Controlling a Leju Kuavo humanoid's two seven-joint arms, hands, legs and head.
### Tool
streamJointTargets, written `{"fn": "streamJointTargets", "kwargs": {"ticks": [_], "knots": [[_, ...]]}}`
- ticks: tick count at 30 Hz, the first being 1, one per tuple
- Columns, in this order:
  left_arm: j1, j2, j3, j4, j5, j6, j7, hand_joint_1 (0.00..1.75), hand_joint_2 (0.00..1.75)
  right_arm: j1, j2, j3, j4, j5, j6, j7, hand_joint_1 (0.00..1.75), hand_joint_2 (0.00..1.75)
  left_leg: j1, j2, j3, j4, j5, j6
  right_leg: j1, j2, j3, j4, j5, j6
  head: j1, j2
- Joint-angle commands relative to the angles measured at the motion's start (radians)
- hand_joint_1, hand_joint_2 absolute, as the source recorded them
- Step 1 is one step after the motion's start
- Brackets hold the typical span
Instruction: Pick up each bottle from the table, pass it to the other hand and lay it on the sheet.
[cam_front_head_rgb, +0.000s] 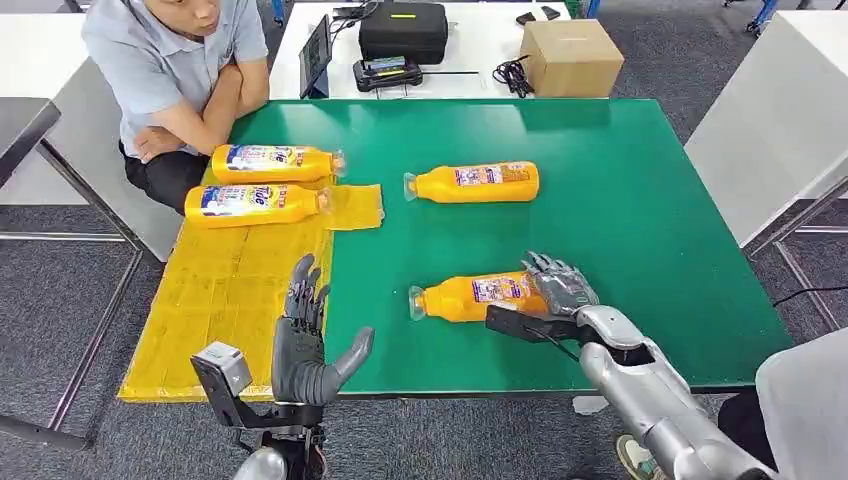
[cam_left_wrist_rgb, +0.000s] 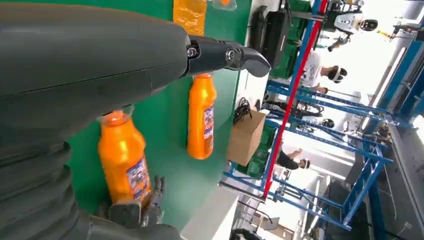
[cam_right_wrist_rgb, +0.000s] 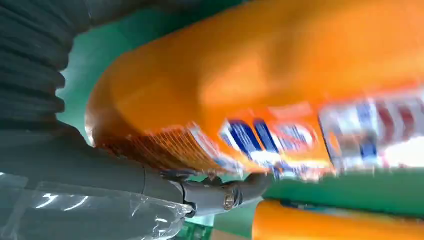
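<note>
Closing the right hand (cam_front_head_rgb: 560, 284) around the base end of the nearest orange bottle (cam_front_head_rgb: 470, 298), lying on the green table (cam_front_head_rgb: 640, 200) with cap toward the yellow sheet (cam_front_head_rgb: 225, 290); grasp apparently forming, lift not yet evident. Holding the left hand (cam_front_head_rgb: 305, 345) upright beside the sheet, empty, fingers spread, probably readying for the handover. Leaving another orange bottle (cam_front_head_rgb: 475, 182) farther back, two yellow bottles (cam_front_head_rgb: 255, 203) already lying on the sheet.

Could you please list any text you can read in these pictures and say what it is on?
"Tide", partly legible, on the label of the nearer bottle on the sheet.
Labels on the farther sheet bottle, the far table bottle and the bottle at the right hand: too small or blurred to read.
</note>
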Motion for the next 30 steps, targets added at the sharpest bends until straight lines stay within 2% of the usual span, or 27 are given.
{"fn": "streamJointTargets", "kwargs": {"ticks": [1,5,7,9,19,24,27,30], "knots": [[-0.037,0.009,-0.038,0.075,0.014,0.001,0.004,0.0,1.75,-0.103,-0.055,0.18,0.184,0.015,0.063,-0.034,1.75,1.75,0.001,-0.001,0.001,0.0,0.0,-0.001,0.001,-0.002,0.002,-0.001,0.0,-0.001,0.0,0.0],[-0.044,0.011,-0.042,0.084,0.024,-0.004,-0.001,0.0,1.75,-0.102,-0.061,0.181,0.188,-0.039,0.098,-0.056,1.75,1.75,0.001,-0.002,0.004,-0.001,0.001,-0.001,0.002,-0.002,0.005,-0.003,0.001,-0.002,0.0,0.0],[-0.06,0.015,-0.055,0.102,0.045,-0.015,-0.012,0.0,1.75,-0.079,-0.092,0.147,0.171,-0.18,0.181,-0.11,1.75,1.75,0.001,-0.002,0.005,-0.001,0.001,-0.001,0.001,-0.003,0.006,-0.002,0.0,-0.001,0.0,0.0],[-0.072,0.016,-0.067,0.116,0.06,-0.016,-0.024,0.0,1.75,-0.056,-0.132,0.147,0.148,-0.251,0.184,-0.126,1.75,1.75,0.0,-0.005,0.005,-0.001,0.001,-0.001,0.001,-0.006,0.007,-0.002,0.0,-0.001,0.0,0.0],[-0.072,0.02,-0.071,0.112,0.063,-0.015,-0.026,0.0,1.75,-0.053,-0.124,0.145,0.151,-0.273,0.168,-0.124,1.75,1.75,0.0,-0.002,0.008,0.0,0.001,0.0,0.001,-0.003,0.01,-0.003,0.0,-0.001,0.0,0.0],[-0.068,0.011,-0.067,0.105,0.064,0.004,-0.049,0.0,1.75,0.039,-0.039,0.012,0.144,-0.401,0.066,-0.18,1.75,1.75,0.001,-0.002,0.01,-0.001,0.001,-0.001,0.001,-0.003,0.012,-0.004,0.001,-0.001,0.0,0.0],[-0.068,0.012,-0.067,0.104,0.064,0.004,-0.049,0.0,1.75,0.043,-0.033,0.014,0.141,-0.4,0.062,-0.18,1.75,1.75,0.002,0.0,0.01,-0.002,0.001,-0.001,0.002,-0.001,0.012,-0.004,0.002,-0.001,0.0,0.0],[-0.092,0.014,-0.015,0.125,0.137,0.032,-0.091,0.0,1.75,0.116,0.037,-0.137,0.024,-0.553,0.085,-0.282,1.75,1.75,0.002,0.001,0.011,-0.001,0.001,-0.002,0.002,0.0,0.011,-0.004,0.002,-0.002,0.0,0.0]]}}
